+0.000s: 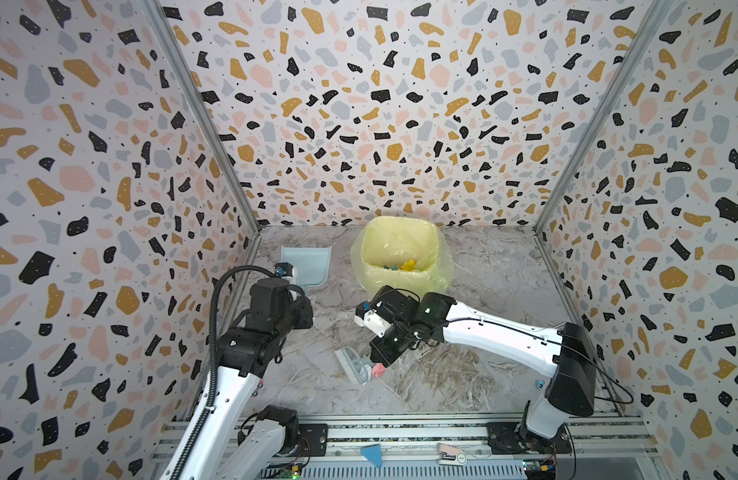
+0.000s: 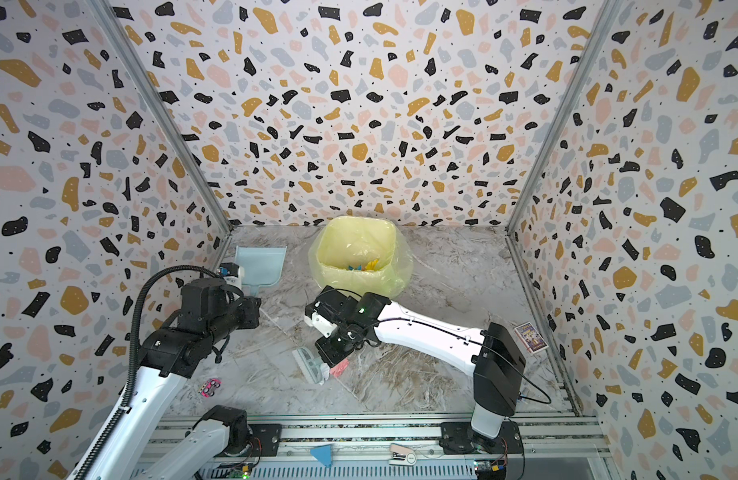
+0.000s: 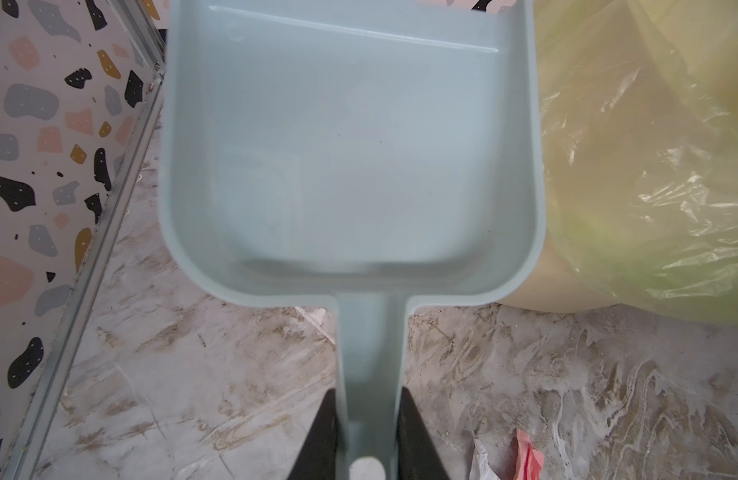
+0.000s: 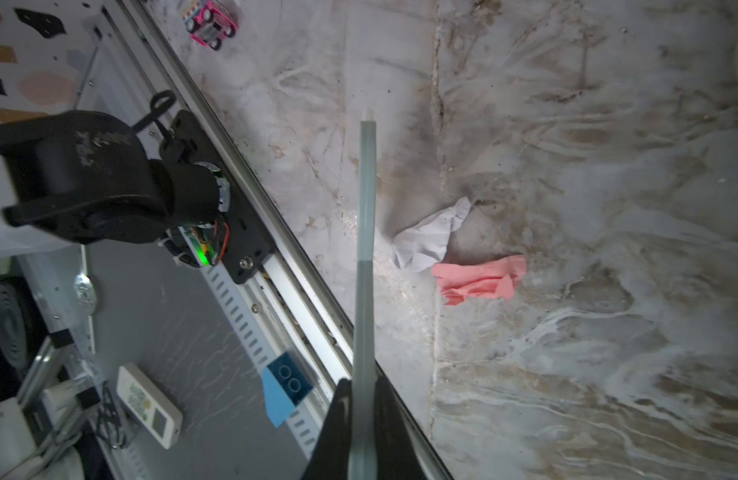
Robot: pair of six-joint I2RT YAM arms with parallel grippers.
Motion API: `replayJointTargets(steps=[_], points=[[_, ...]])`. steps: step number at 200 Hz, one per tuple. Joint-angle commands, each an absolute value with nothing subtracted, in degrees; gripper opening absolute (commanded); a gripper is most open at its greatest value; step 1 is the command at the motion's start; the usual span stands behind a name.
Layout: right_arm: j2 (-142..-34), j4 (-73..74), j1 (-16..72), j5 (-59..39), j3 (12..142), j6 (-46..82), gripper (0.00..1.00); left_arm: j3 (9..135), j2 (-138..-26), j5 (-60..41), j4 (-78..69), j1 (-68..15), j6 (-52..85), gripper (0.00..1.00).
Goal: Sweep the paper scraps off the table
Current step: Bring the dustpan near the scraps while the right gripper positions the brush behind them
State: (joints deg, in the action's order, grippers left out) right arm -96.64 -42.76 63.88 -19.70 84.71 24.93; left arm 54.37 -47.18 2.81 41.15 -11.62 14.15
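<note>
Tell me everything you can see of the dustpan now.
The dustpan is pale blue-grey plastic: a tray with raised walls on three sides, an open front edge and a straight handle with a hole near its end. The tray is empty. The left hand is shut on the handle, a finger on each side. The pan is at the far left corner of the table, beside the yellow-bagged bin, a gap between them. Whether it rests on the table cannot be told.

Both arms wear glossy white shells between bulky matte-black joints. A ribbed black conduit [image 1: 212,316] runs up the left arm [image 1: 230,386]. A thin black wire [image 1: 504,329] trails along the right arm [image 1: 483,343], beside a small green light [image 1: 429,310]. The fingers [image 3: 323,436] are black wedges.
</note>
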Motion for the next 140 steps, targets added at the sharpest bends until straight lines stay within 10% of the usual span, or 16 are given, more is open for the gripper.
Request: replayJointTargets(steps=[1, 140], points=[[-93.3, -35.8, 63.0, -24.0, 81.5, 33.9, 0.00, 54.1, -48.0, -0.7, 40.8, -11.4, 13.5, 0.08], [-79.2, -45.1, 56.0, -19.6, 62.2, 38.1, 0.00, 48.8, -49.7, 0.0, 43.7, -28.1, 17.1, 0.11]])
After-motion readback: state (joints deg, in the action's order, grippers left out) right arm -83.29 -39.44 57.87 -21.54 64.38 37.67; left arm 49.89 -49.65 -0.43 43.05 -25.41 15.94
